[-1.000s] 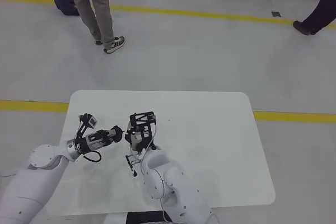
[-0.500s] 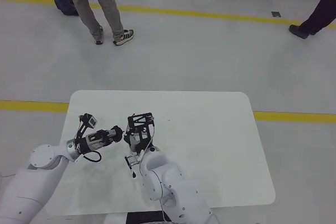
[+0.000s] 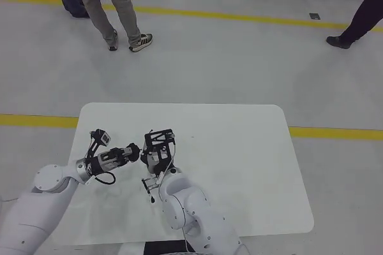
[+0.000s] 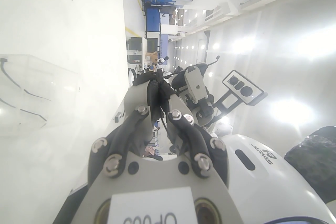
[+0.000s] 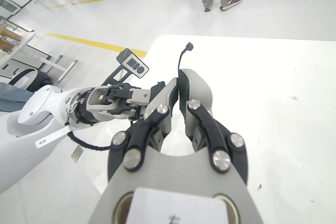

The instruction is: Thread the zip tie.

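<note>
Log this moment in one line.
right jaws: shut on zip tie, head free | left jaws: shut, tips beside right jaws | both above table

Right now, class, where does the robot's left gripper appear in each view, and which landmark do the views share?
Top view: left gripper above the white table's left half.
Left wrist view: left gripper directly ahead of the camera, table beside it.
Right wrist view: left gripper just beside the right gripper, which pinches the zip tie.
Shared landmark: the white table.
</note>
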